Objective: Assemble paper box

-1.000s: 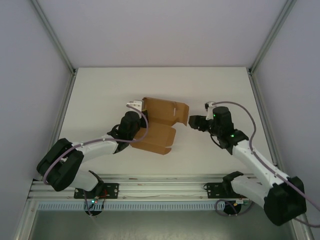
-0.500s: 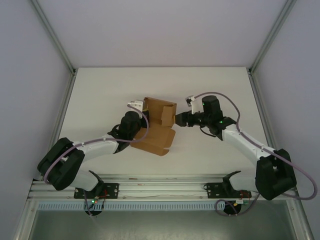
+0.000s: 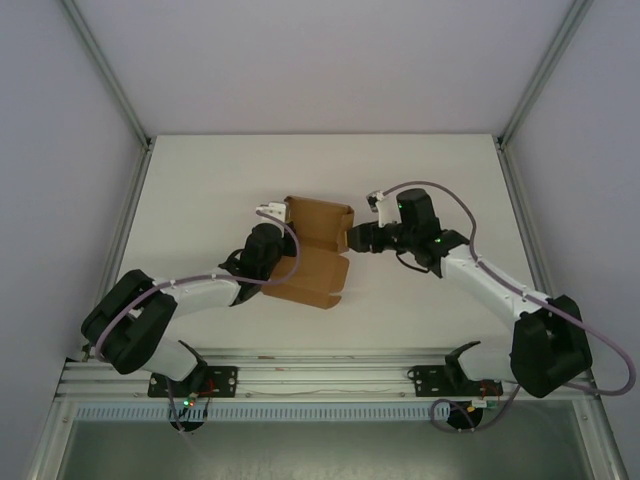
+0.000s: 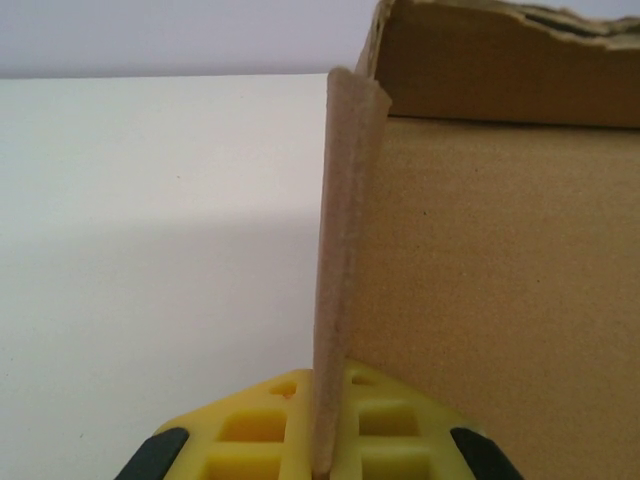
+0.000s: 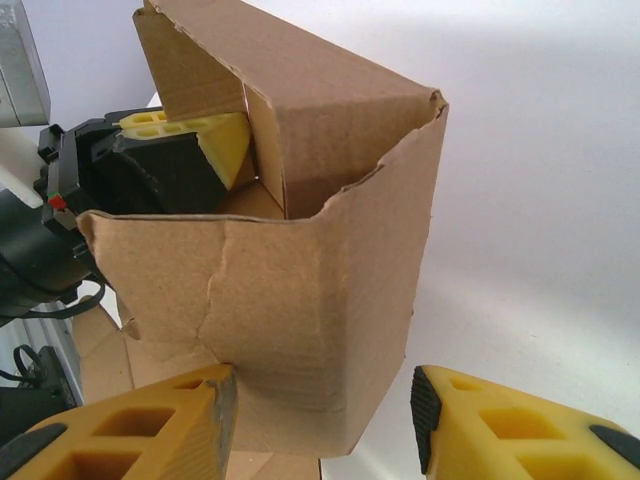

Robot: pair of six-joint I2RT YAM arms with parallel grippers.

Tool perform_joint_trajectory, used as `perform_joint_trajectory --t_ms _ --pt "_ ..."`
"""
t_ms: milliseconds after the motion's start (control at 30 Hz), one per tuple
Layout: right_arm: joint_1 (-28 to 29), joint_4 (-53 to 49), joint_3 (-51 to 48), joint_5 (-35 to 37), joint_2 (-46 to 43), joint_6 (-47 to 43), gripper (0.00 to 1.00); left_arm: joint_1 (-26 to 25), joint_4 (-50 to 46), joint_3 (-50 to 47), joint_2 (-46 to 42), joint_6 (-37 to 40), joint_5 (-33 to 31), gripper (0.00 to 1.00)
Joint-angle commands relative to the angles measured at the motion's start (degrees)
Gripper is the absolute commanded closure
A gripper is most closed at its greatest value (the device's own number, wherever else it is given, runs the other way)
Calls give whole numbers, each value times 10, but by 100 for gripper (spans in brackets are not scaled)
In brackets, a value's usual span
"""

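The tan paper box (image 3: 315, 262) lies half folded at the table's middle, back wall and side flaps raised. My left gripper (image 3: 279, 228) is at its left side, shut on the thin edge of an upright panel (image 4: 338, 250), which runs between its yellow fingers (image 4: 250, 420). My right gripper (image 3: 352, 238) is at the box's right end, open. In the right wrist view a creased, bent flap (image 5: 300, 300) stands between the jaws of the right gripper (image 5: 320, 405). Its left finger (image 5: 150, 420) touches the flap and the right finger (image 5: 500, 430) stands apart from it.
The white table (image 3: 200, 190) is bounded by grey walls and aluminium frame posts (image 3: 110, 80) on both sides. The arm bases sit on a rail (image 3: 320, 375) at the near edge. The left arm's yellow finger (image 5: 215, 140) shows behind the box in the right wrist view.
My right arm has swung left to the box's right end and pushed the splayed right flap upright against the box. Its jaws have narrowed. The left gripper has kept its hold.
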Motion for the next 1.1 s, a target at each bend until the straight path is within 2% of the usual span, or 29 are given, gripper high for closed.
perform_joint_trajectory --t_ms 0,100,233,367,500,600,767,900,1067 --pt "3 -12 6 8 2 -5 50 -2 33 0 -1 16 25 100" --pt "3 4 19 12 28 0 51 -2 35 -1 -2 20 40 100" --pt "9 30 45 25 66 38 55 -3 30 5 4 7 19 100" --pt "34 29 72 131 104 87 70 -5 28 14 15 2 6 100" --pt "62 0 96 278 134 140 77 -14 16 25 24 3 -27 100" --pt "74 2 101 351 155 184 85 -21 14 31 32 4 -36 100" --pt "92 -95 148 470 195 204 94 -33 4 41 43 13 -68 100" --pt "113 -204 202 611 239 232 97 -36 0 46 50 8 -70 100" --pt "125 -282 244 722 281 276 98 -38 -5 52 55 5 -79 100"
